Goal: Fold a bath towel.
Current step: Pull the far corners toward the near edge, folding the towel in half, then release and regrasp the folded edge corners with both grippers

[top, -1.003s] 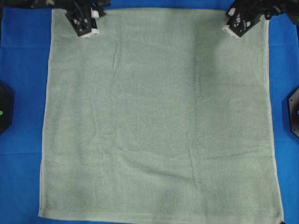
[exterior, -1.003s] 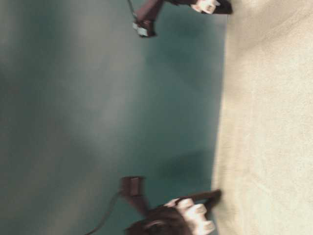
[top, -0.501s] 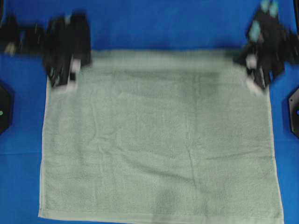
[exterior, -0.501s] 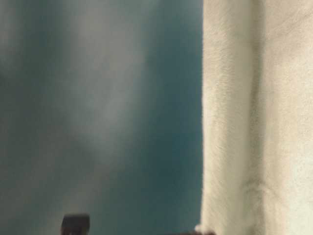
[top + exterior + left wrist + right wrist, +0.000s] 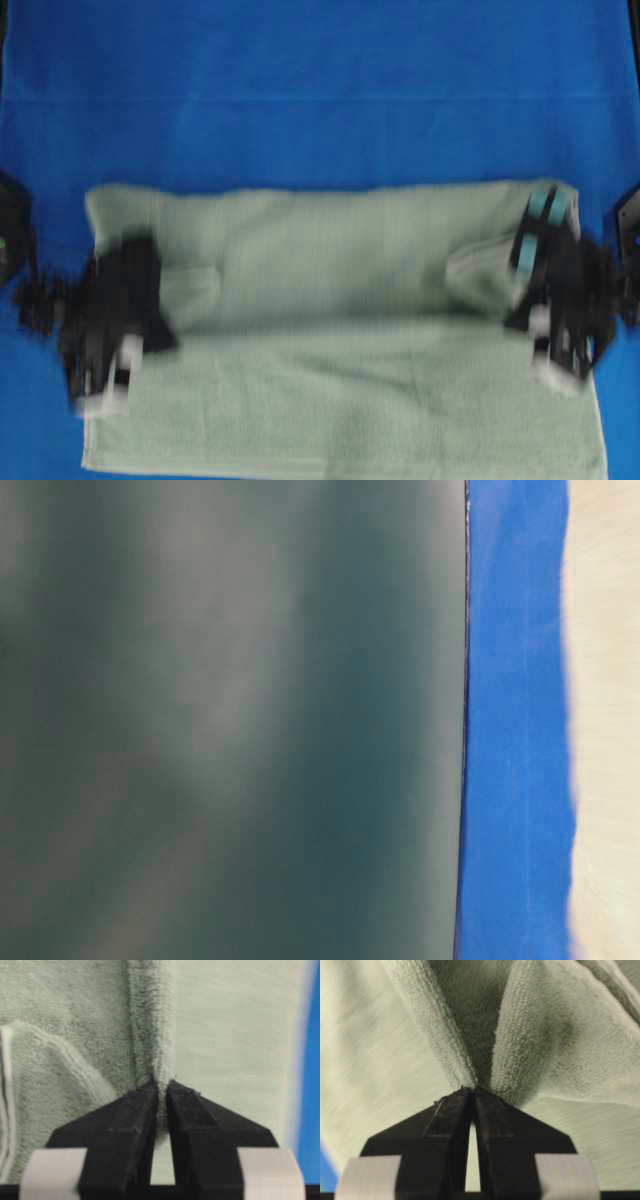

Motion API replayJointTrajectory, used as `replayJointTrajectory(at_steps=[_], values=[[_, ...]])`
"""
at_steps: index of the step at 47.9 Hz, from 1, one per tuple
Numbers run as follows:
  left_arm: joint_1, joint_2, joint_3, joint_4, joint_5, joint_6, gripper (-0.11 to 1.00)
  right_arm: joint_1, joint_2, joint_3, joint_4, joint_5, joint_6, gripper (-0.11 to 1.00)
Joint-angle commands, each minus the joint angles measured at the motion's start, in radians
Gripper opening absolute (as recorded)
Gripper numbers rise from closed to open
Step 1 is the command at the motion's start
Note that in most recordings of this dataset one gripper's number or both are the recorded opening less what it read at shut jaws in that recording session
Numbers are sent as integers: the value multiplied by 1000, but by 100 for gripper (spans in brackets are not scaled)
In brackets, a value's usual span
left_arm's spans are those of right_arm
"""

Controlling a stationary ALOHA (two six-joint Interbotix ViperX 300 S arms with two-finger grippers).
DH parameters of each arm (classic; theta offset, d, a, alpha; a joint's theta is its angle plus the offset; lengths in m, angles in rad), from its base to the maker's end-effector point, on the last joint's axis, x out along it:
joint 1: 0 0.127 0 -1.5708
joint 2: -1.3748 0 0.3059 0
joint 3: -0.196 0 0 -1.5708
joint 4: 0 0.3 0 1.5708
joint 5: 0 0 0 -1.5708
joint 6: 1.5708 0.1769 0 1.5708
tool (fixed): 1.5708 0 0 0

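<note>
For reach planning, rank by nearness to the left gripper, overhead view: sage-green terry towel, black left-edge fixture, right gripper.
1. Sage-green terry towel, clamped in the left gripper.
2. Black fixture, left edge.
3. Right gripper, far right side.

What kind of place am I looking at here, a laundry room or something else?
Probably a robot test bench, not a laundry. A bright blue tabletop fills the view, with one green towel on it, pinched at each side by the left gripper and the right gripper.
</note>
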Motion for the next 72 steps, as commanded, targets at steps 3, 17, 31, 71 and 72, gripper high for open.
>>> replayJointTrajectory(at_steps=[3,17,31,71,72], values=[[-156,117,-67,0,-35,-114,5,155,121,-87,-14,6,133,3],[-273,333,-258,2,-28,-158,5,331,298,-219,-57,15,348,3],[-322,387,-290,2,-26,-176,5,391,359,-250,-61,12,439,3],[-259,264,-293,23,186,-158,69,417,388,-433,-204,169,448,61],[-255,252,-293,26,199,-155,69,417,382,-436,-216,192,448,61]])
